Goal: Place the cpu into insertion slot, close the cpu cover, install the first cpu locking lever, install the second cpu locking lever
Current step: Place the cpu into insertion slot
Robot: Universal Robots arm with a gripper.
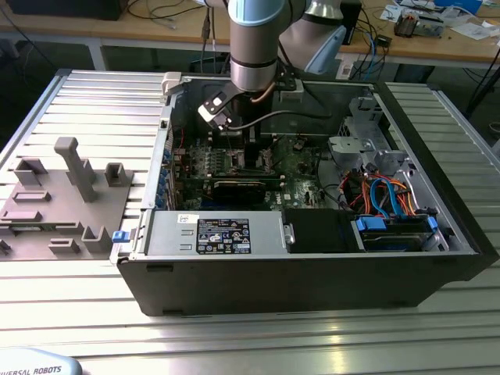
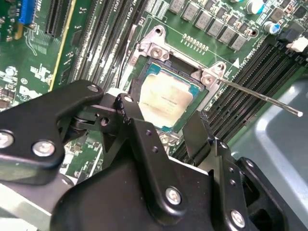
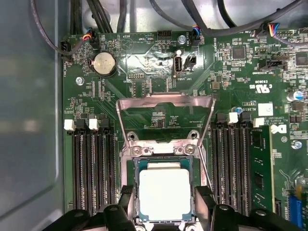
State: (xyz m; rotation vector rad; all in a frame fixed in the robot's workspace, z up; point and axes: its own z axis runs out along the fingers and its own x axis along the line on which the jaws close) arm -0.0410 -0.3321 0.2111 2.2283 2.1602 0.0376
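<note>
First wrist view, cpu [image 3: 164,192] in socket [image 3: 131,166], edge behind tool [image 3: 165,199]

I'm looking in on a robotics lab here. The table [image 1: 86,312] is ribbed aluminium slats, and an open computer case [image 1: 312,277] lies on it with its green board [image 3: 144,72] bare. My silver-and-blue robot arm [image 1: 254,47] reaches down inside, claw [image 3: 163,211] low over that board. On the exterior view's left sits a grey fixture plate [image 1: 55,211] with moulded holders. Along the back I see wooden tables [image 1: 437,48] strewn with cables [image 1: 168,11] and loose electronics [image 1: 418,23].
</note>
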